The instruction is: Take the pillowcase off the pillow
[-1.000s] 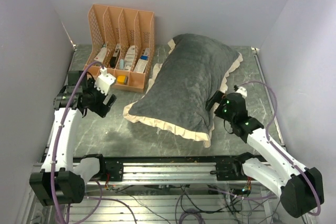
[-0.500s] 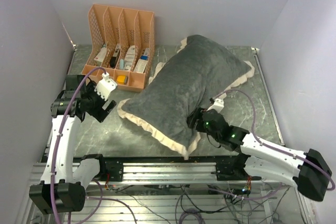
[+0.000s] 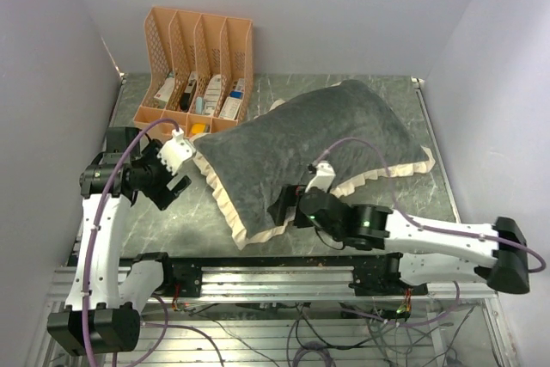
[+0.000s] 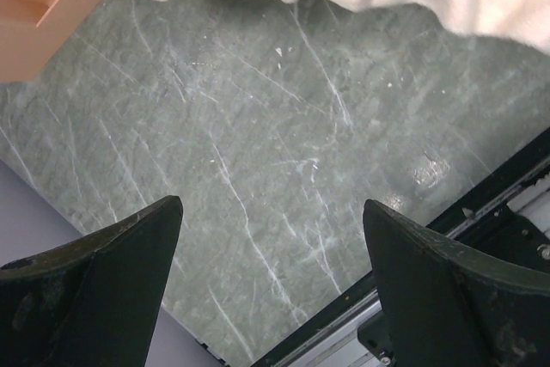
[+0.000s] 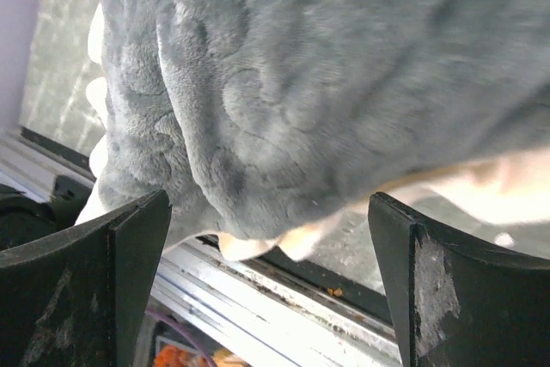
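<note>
Pillowcase (image 3: 301, 148) grey-side up beside orange file rack (image 3: 199, 75); left claw (image 4: 271, 206) wide over table (image 4: 258, 126); right claw (image 5: 268, 199) wide

Table (image 3: 189, 225): dark green-grey marbled top, pale veining, walled on three sides. Aluminium rail (image 3: 275, 277) runs along its near edge.

Two things sit directly on it:
- Peach file organizer (image 3: 198, 49), four slots, mesh sides, far-left by the back wall, upright.
- Pillowcase (image 3: 292, 143), plump and filled, grey plush face up, lying diagonally across the middle from near-left to far-right. Cream frill (image 3: 215, 195) spreads onto the top all round. Its far-left corner is hard against the organizer's front; contact can't be confirmed. Its near corner stops just short of the table's front edge.
</note>
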Motion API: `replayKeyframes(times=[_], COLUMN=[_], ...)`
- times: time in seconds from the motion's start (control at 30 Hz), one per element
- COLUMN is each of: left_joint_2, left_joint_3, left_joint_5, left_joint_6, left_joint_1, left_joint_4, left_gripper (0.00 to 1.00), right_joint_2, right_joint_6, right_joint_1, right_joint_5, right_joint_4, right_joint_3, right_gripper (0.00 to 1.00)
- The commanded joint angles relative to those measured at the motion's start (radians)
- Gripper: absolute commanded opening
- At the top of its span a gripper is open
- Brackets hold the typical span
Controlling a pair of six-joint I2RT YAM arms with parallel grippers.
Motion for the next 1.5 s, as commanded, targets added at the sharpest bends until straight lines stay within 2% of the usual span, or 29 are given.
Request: replayKeyframes(times=[0.0,0.17,0.3,0.4,0.5,0.57,0.7,0.77,0.87,0.97,1.07,1.13,1.17,1.47], left_joint_2=[-0.033,-0.061,-0.089,-0.123,-0.159,-0.177,-0.194,-0.196,-0.207,-0.236,-0.264,-0.279,-0.286,-0.316], left_joint_3=[0.013,0.009,-0.009,-0.044,-0.073,-0.083,-0.089,-0.089,-0.094,-0.112,-0.127,-0.135,-0.138,-0.124], left_joint_5=[0.052,0.074,0.027,-0.012,-0.006,0.008,0.007,0.001,-0.003,0.005,0.020,0.037,0.046,0.102], left_joint_6=[0.111,0.206,0.271,0.296,0.302,0.306,0.314,0.314,0.315,0.323,0.322,0.321,0.324,0.320], left_joint_1=[-0.007,-0.009,-0.009,-0.009,-0.009,-0.009,-0.009,-0.009,-0.008,-0.009,-0.009,-0.009,-0.009,-0.009], left_joint_4=[-0.088,-0.145,-0.153,-0.138,-0.132,-0.132,-0.127,-0.128,-0.132,-0.121,-0.107,-0.101,-0.100,-0.096], left_gripper=[0.98,0.98,0.98,0.98,0.98,0.98,0.98,0.98,0.98,0.98,0.98,0.98,0.97,0.98], right_joint_2=[-0.180,-0.416,-0.524,-0.550,-0.522,-0.464,-0.317,-0.253,-0.182,-0.148,-0.187,-0.230,-0.250,-0.422], right_joint_6=[0.108,0.217,0.270,0.274,0.208,0.134,-0.030,-0.063,-0.080,-0.078,-0.065,-0.060,-0.060,-0.054], right_joint_1=[-0.003,-0.017,-0.036,-0.046,-0.081,-0.159,-0.504,-0.601,-0.638,-0.639,-0.636,-0.627,-0.620,-0.485], right_joint_5=[0.124,0.170,0.180,0.199,0.198,0.138,-0.198,-0.323,-0.395,-0.446,-0.475,-0.476,-0.472,-0.311], right_joint_4=[-0.228,-0.379,-0.424,-0.408,-0.300,-0.208,0.029,0.120,0.204,0.220,0.209,0.171,0.142,-0.120], right_joint_3=[-0.020,-0.131,-0.209,-0.243,-0.260,-0.261,-0.286,-0.297,-0.293,-0.272,-0.274,-0.267,-0.259,-0.061], right_gripper=[1.00,1.00,1.00,0.99,0.98,0.96,0.92,0.86,0.71,0.48,0.17,0.03,0.00,0.00])
